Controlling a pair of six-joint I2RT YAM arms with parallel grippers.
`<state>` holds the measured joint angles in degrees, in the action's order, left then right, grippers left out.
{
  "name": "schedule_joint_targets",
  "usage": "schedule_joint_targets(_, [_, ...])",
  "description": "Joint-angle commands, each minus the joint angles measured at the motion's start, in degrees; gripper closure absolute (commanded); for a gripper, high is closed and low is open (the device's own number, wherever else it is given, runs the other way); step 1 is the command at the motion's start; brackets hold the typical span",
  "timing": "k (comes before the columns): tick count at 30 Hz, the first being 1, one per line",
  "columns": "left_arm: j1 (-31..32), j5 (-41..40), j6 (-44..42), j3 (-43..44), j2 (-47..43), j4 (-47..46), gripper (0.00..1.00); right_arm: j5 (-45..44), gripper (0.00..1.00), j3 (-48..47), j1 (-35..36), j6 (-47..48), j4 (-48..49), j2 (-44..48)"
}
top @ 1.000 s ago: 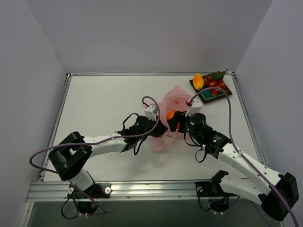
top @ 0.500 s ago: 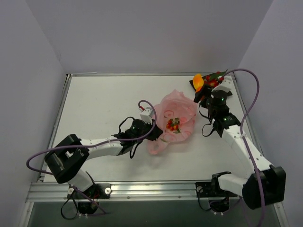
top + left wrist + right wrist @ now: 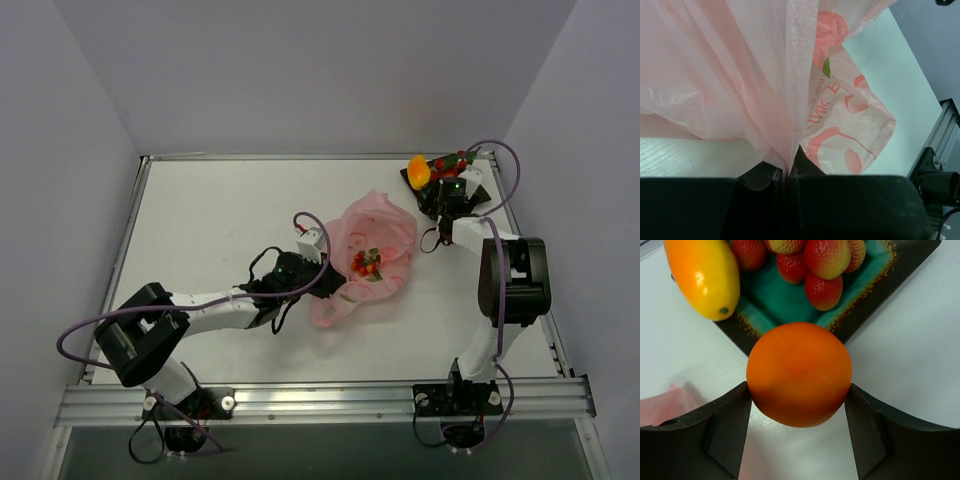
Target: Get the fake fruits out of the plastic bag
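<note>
**Here, an orange at the tray's corner, the bag pinched**

We see the right gripper [image 3: 799,407] clamped on a glossy round orange toy fruit [image 3: 799,372], one finger against each side, at the near corner of a dark square tray [image 3: 910,262] with a teal centre. We cannot tell whether the fruit rests on anything. Several red toy strawberries [image 3: 823,290] lie in the tray, and a yellow-orange oblong toy fruit [image 3: 704,277] sits at its left edge. The left gripper [image 3: 786,172] is closed tight on a fold of the thin translucent pink plastic bag [image 3: 715,75], which lies crumpled in the middle of the white table [image 3: 220,220]. Inside the bag we make out a small cluster of red toy fruits [image 3: 367,263], well apart from the tray.
</note>
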<state>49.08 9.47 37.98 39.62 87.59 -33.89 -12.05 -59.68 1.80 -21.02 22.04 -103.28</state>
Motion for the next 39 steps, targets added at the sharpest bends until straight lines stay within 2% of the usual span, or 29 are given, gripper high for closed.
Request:
schedule_joint_targets(1, [-0.4, 2.0, -0.9, 1.3, -0.6, -3.6, 0.98, -0.5, 0.81, -3.6, -0.7, 0.0, 4.8, -0.5])
schedule_joint_targets(6, [-0.4, 2.1, -1.2, 1.5, -0.5, -3.2, 0.98, -0.6, 0.78, -6.2, -0.9, -0.1, 5.6, -4.6])
schedule_joint_targets(9, [-0.4, 2.0, -1.3, 1.4, -0.5, -3.1, 0.98, -0.1, 0.71, -7.2, -1.0, 0.2, 6.2, -6.0])
schedule_joint_targets(10, [-0.4, 1.9, -1.3, 1.5, -0.4, -3.2, 0.98, 0.4, 0.58, -8.1, -1.0, 0.3, 5.9, -6.1])
schedule_joint_targets(12, [-0.4, 1.8, -1.3, 1.6, -0.4, -3.2, 0.98, 0.4, 0.45, -9.2, -1.0, 0.4, 4.8, -6.8])
schedule_joint_targets(13, [-0.4, 1.8, -1.2, 1.7, -0.4, -3.3, 0.98, 0.1, 0.32, -9.6, -1.0, 0.4, 3.9, -6.6])
schedule_joint_targets(16, [-0.4, 1.6, -1.2, 1.8, -0.2, -3.2, 0.98, -0.1, 0.18, -8.3, -1.0, 0.1, 3.0, -4.4])
schedule_joint_targets(22, [-0.2, 1.2, -0.7, 1.9, 0.7, -3.6, 0.98, 0.2, 0.16, -2.9, -1.0, -0.7, 2.4, 3.7])
schedule_joint_targets(24, [0.0, 1.2, -0.5, 2.0, 1.1, -4.0, 0.98, 1.7, 0.22, -1.5, -0.8, -1.9, 0.2, 7.2])
schedule_joint_targets(26, [0.3, 1.2, -0.4, 2.7, 1.8, -3.7, 0.98, 2.9, 0.43, 2.0, 1.4, -3.8, 0.5, 11.9])
schedule_joint_targets(27, [0.8, 1.2, -0.4, 3.0, 2.1, -3.6, 0.98, 3.2, 0.66, 6.6, 2.8, -4.3, 0.8, 18.1])
schedule_joint_targets(29, [1.7, 1.1, -0.4, 3.4, 2.9, -3.6, 0.98, 2.0, 0.76, 10.8, 8.3, -4.0, 0.6, 24.6])
schedule_joint_targets(30, [2.0, 1.2, -0.3, 3.8, 3.2, -3.6, 0.98, 0.6, 0.85, 13.6, 10.6, -4.1, -0.5, 31.0])
schedule_joint_targets(33, [3.1, 1.5, 0.3, 4.5, 4.2, -4.5, 0.98, 0.4, 0.93, 16.5, 18.0, -4.6, -5.5, 42.6])
schedule_joint_targets(35, [3.6, 1.4, 0.2, 4.9, 4.6, -4.9, 0.98, -0.2, 0.93, 17.7, 22.2, -4.8, -10.4, 49.1])
schedule_joint_targets(36, [3.7, 1.4, 0.2, 5.1, 4.8, -5.0, 0.98, -1.4, 0.94, 17.7, 26.6, -5.2, -14.4, 50.6])
schedule_joint_targets(39, [3.7, 0.8, 0.2, 4.9, 5.1, -5.7, 0.98, -0.5, 0.93, 18.2, 33.3, -7.5, -18.6, 51.7])
